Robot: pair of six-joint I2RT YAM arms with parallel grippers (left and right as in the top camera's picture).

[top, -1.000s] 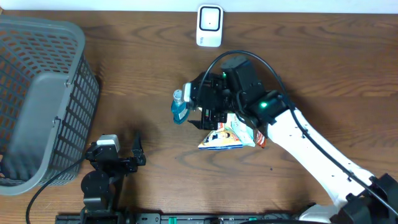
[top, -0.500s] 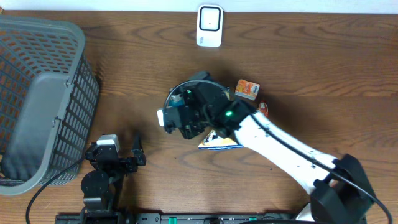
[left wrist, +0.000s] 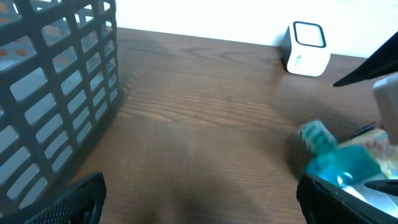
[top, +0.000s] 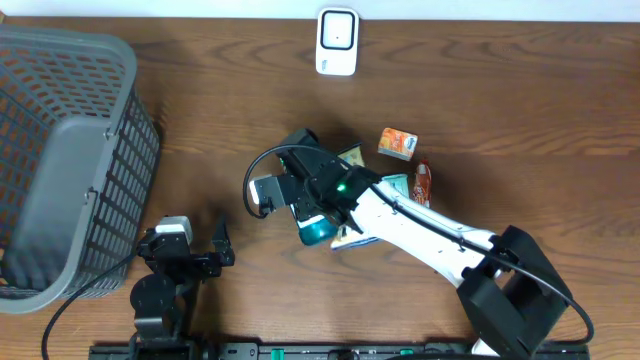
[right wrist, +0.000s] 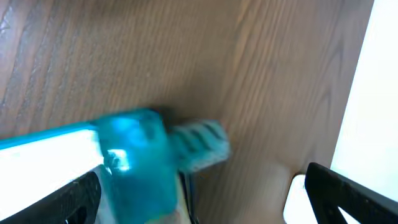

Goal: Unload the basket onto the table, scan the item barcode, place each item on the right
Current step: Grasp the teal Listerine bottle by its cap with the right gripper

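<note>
The right gripper [right wrist: 211, 198] hangs over the worktop [top: 520, 110] with jaws spread wide, gripping nothing. The blue bottle [top: 315, 228] lies blurred between them, at 6 o'clock from the white scanner [top: 337, 42], with a snack bag [top: 358, 236] touching it at 3 o'clock. The left gripper [left wrist: 199, 200], at its 8 o'clock beside the basket [top: 60, 160], also has released jaws.

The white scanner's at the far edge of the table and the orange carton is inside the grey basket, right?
No. The orange carton lies on the table, well outside the grey basket, as the overhead view shows. The white scanner is at the far edge.
</note>
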